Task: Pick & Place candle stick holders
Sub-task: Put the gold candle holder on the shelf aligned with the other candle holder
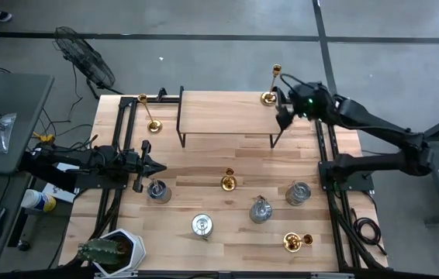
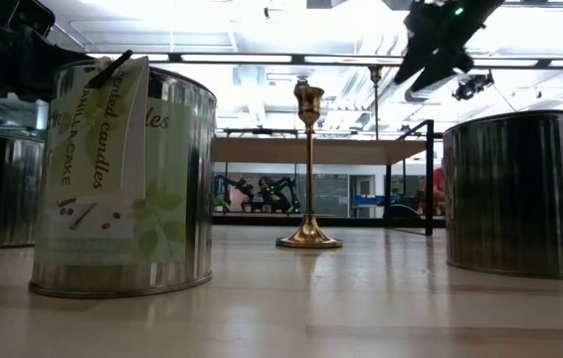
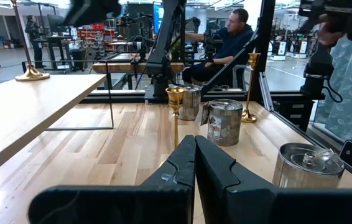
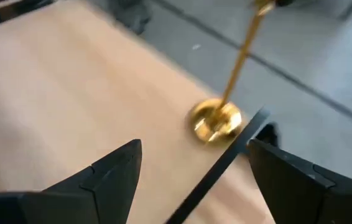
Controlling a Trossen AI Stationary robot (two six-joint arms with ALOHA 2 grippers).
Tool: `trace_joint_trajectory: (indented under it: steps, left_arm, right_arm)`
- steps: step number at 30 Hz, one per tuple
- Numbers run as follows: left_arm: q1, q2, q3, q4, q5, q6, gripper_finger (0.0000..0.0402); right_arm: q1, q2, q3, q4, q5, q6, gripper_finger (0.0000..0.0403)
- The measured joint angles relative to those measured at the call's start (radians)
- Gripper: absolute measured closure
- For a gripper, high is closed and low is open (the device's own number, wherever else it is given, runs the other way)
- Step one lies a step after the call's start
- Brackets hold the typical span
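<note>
One gold candlestick [image 1: 270, 97] stands on its round base at the far right corner of the raised wooden shelf [image 1: 227, 115]; it also shows in the right wrist view [image 4: 216, 121]. Other gold candlesticks [image 1: 151, 124] stand on the table at left of the shelf, mid-table [image 1: 229, 182] and near right [image 1: 293, 242]. Several silver tins [image 1: 157, 190] [image 1: 202, 225] [image 1: 260, 211] [image 1: 298, 194] stand on the near half. My right gripper [image 1: 284, 116] [image 4: 194, 168] is open above the shelf's right end, just short of the candlestick there. My left gripper [image 1: 157, 167] [image 3: 194, 155] is shut and empty at the left, beside a tin.
The shelf stands on thin black legs [image 1: 179, 132]. A potted plant [image 1: 115, 249] sits at the near left corner. A person [image 3: 238, 37] sits beyond the table's right side. Bare wood lies between the shelf and the tins.
</note>
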Motion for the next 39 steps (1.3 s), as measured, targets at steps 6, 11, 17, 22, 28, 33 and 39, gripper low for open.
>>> trace_joint_trajectory:
  steps: [6, 11, 17, 22, 28, 33, 39]
  left_arm:
    - [0.000, 0.000, 0.000, 0.000, 0.002, 0.000, 0.0402]
    - [0.000, 0.000, 0.000, 0.000, 0.002, 0.000, 0.0402]
    - [0.000, 0.000, 0.000, 0.000, 0.001, 0.000, 0.0402]
    - [0.000, 0.000, 0.000, 0.000, 0.001, 0.000, 0.0402]
    - [0.000, 0.000, 0.000, 0.000, 0.001, 0.000, 0.0402]
    - [0.000, 0.000, 0.000, 0.000, 0.001, 0.000, 0.0402]
    - [0.000, 0.000, 0.000, 0.000, 0.000, 0.000, 0.0402]
  right_arm:
    - [0.140, -0.102, 0.000, -0.240, -0.115, 0.048, 0.0117]
    - [0.261, -0.140, 0.000, -0.404, -0.212, 0.197, 0.0117]
    - [0.400, -0.169, 0.000, -0.496, -0.370, 0.468, 0.0117]
    - [0.521, -0.180, 0.000, -0.518, -0.483, 0.672, 0.0117]
    - [0.712, -0.198, 0.000, -0.550, -0.559, 0.699, 0.0117]
    - [0.935, -0.204, 0.000, -0.551, -0.562, 0.624, 0.0117]
    - [1.190, -0.178, 0.000, -0.547, -0.452, 0.508, 0.0117]
